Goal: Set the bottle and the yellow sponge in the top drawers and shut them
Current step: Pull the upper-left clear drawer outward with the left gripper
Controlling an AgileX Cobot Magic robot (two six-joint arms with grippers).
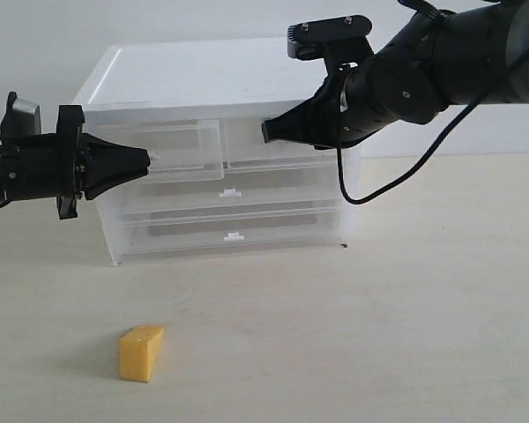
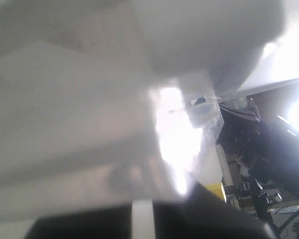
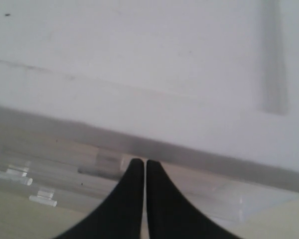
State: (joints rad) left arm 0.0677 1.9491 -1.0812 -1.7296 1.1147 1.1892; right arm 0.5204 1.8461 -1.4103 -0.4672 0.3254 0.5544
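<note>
The yellow sponge (image 1: pixel 141 352) lies on the table in front of the chest, far from both grippers. No bottle shows in any view. The top left drawer (image 1: pixel 181 145) stands pulled out a little. My left gripper (image 1: pixel 146 159) meets its tab handle, and in the blurred left wrist view a white strip sits between the dark fingers (image 2: pixel 89 224). The top right drawer (image 1: pixel 243 145) sits flush in the chest. My right gripper (image 1: pixel 266 132) (image 3: pixel 145 163) is shut, its tips at that drawer's upper front edge with nothing held.
The white-topped chest (image 1: pixel 194 75) stands at the back of the table. Two full-width drawers (image 1: pixel 234 192) sit shut below the top pair. A black cable (image 1: pixel 370 189) hangs from the right arm beside the chest.
</note>
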